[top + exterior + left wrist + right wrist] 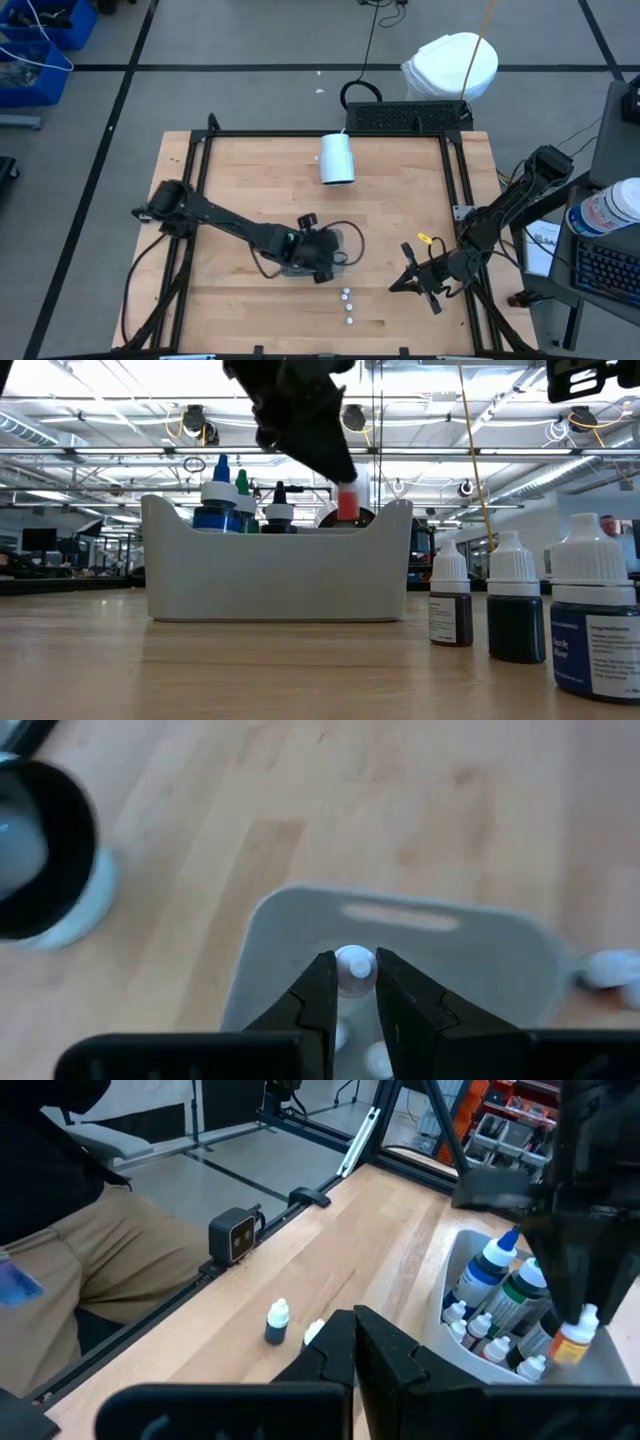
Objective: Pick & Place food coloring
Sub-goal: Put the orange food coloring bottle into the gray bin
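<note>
Loose bottles [515, 610] nearest; caddy [280, 575] behind — crowded.

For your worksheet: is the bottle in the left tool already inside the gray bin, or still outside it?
Partly in: the left tool grips the bottle over the gray bin, its lower part already below the rim.

I see a light wooden butcher-block table [240, 170] carrying a grey plastic caddy [278, 575], a tipped white cylinder cup [337, 159] and four small white-capped dark bottles [347, 306].
</note>
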